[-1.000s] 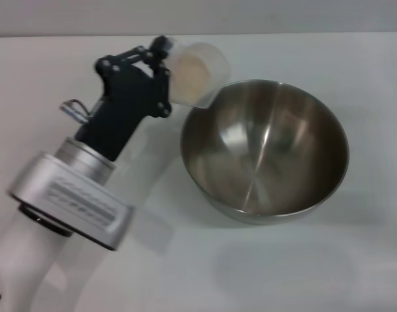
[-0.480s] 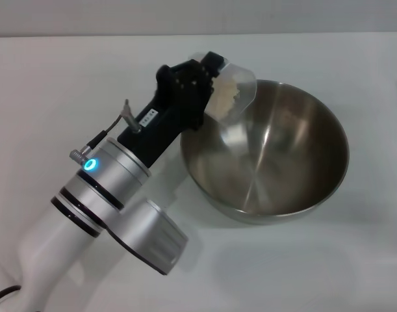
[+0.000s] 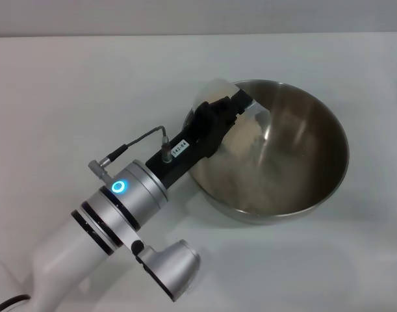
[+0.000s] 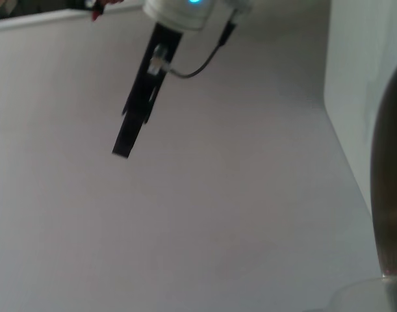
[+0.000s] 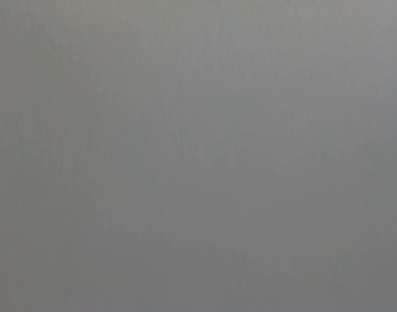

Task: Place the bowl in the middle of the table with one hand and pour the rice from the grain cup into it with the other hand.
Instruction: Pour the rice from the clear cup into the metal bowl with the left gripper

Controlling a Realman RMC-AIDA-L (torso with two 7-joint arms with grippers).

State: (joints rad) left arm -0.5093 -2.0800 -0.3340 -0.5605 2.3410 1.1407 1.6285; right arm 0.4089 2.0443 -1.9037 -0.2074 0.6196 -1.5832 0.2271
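The large steel bowl (image 3: pixel 318 133) stands on the white table (image 3: pixel 68 91), right of centre in the head view. My left gripper (image 3: pixel 232 105) reaches over the bowl's left rim and is shut on the clear grain cup (image 3: pixel 214 91). The cup is tipped over, mouth down into the bowl. Pale rice (image 3: pixel 251 140) spills from it down the bowl's inner wall. The left wrist view shows the bowl's edge (image 4: pixel 390 195) and the cup's rim (image 4: pixel 373 296). My right gripper (image 4: pixel 123 146) shows only there, hanging far off above the table.
The left arm's silver forearm (image 3: pixel 114 208) with its lit ring lies across the table's front left. The right wrist view shows only plain grey.
My left wrist has rolled and moved right, carrying the cup from beside the bowl's rim to over it and tipping it mouth down. Rice now falls into the bowl.
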